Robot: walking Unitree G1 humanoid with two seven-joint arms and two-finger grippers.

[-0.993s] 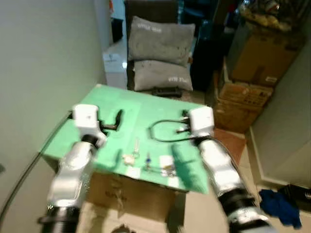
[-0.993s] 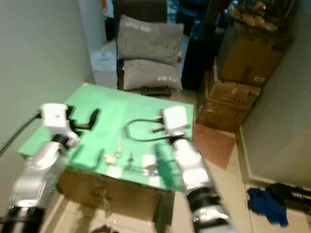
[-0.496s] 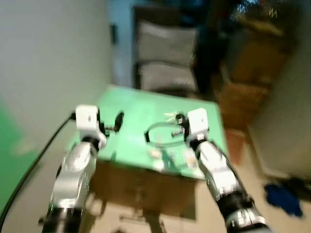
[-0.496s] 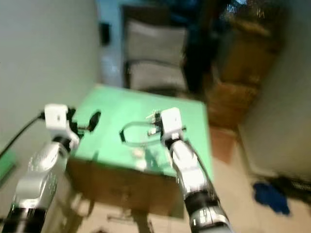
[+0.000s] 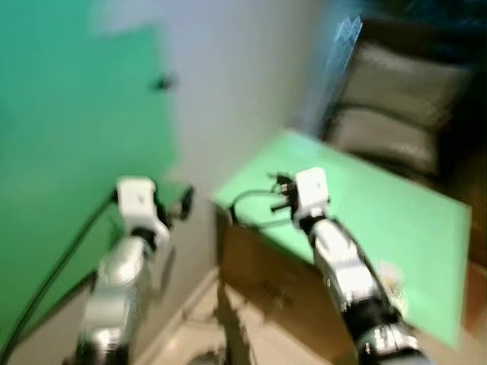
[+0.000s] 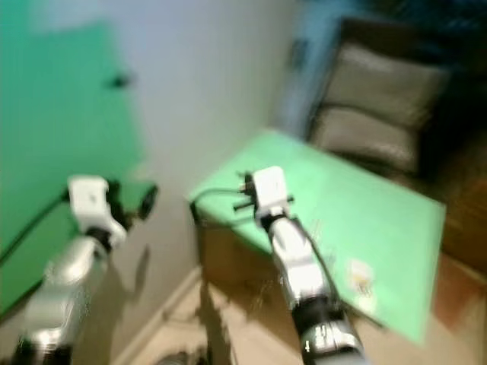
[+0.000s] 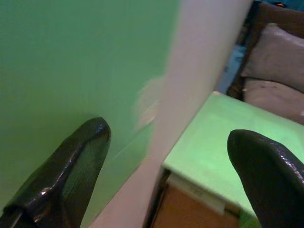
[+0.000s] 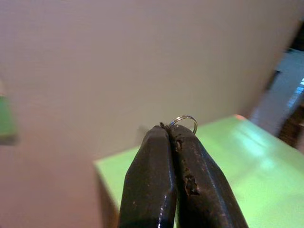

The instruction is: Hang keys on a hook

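green table (image 5: pixel 396 205), pale scraps (image 5: pixel 389 275) near edge

The left pincer (image 7: pixel 166 175), fingers spread wide, faces a green wall panel (image 7: pixel 71 61) beside a green-topped table (image 7: pixel 223 156).

head views: motion-blurred throughout; a small dark mark (image 5: pixel 160 82) on the green wall panel (image 5: pixel 68 152) was too smeared to identify, and pale items (image 5: pixel 389 275) on the green table (image 5: pixel 411 220) could not be told apart. right wrist view: a key ring (image 8: pixel 183 121) showed as a thin loop, its remainder hidden between the pressed fingertips (image 8: pixel 164 142) of the right gripper (image 8: pixel 172 135). left wrist view: both fingers (image 7: pixel 71 166) were cut off by the frame edge.
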